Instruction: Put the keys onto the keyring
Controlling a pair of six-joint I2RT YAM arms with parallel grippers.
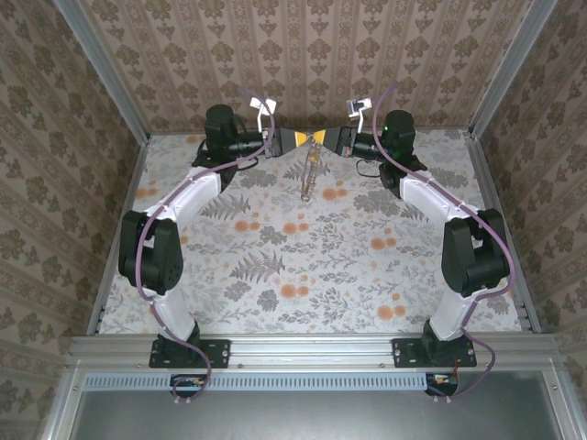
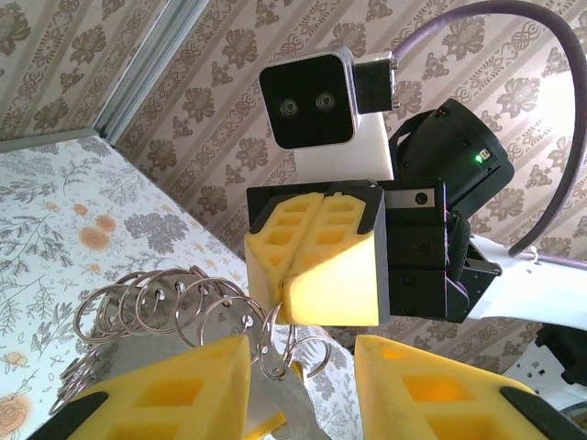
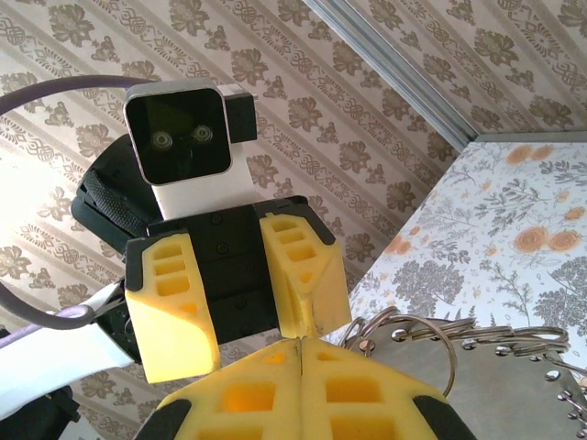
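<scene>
Seen from above, a bench point(image 1: 367, 275) covered in a grey-and-orange leaf and flower print sits inside a booth. Walls point(image 1: 312, 55) papered in brown damask stripes close it in at 9, 12 and 3 o'clock. Pale metal posts stand in the far corners, and a metal rail point(image 1: 312, 346) runs along the near edge at 6 o'clock, where both arm bases are bolted.

The two arms reach to the bench's 12 o'clock edge and meet there tip to tip, raised above the cloth. The left hand point(image 1: 298, 139) has its yellow fingers set apart, with a gap showing between them. In its own camera the keyring's flat metal plate point(image 2: 275, 403) lies against one finger; whether it is gripped cannot be told. The right hand point(image 1: 328, 139) is closed, its fingers pressed together.

The keyring point(image 1: 308, 174), a flat metal plate with thin metal rings threaded along its rim, starts where the hands meet and trails toward 6 o'clock. In the left wrist view the rings point(image 2: 156, 307) fan out at 9 o'clock of the closed right hand point(image 2: 307, 275). In the right wrist view they point(image 3: 440, 335) spread toward 3 o'clock from that hand's own tips point(image 3: 303, 367).
</scene>
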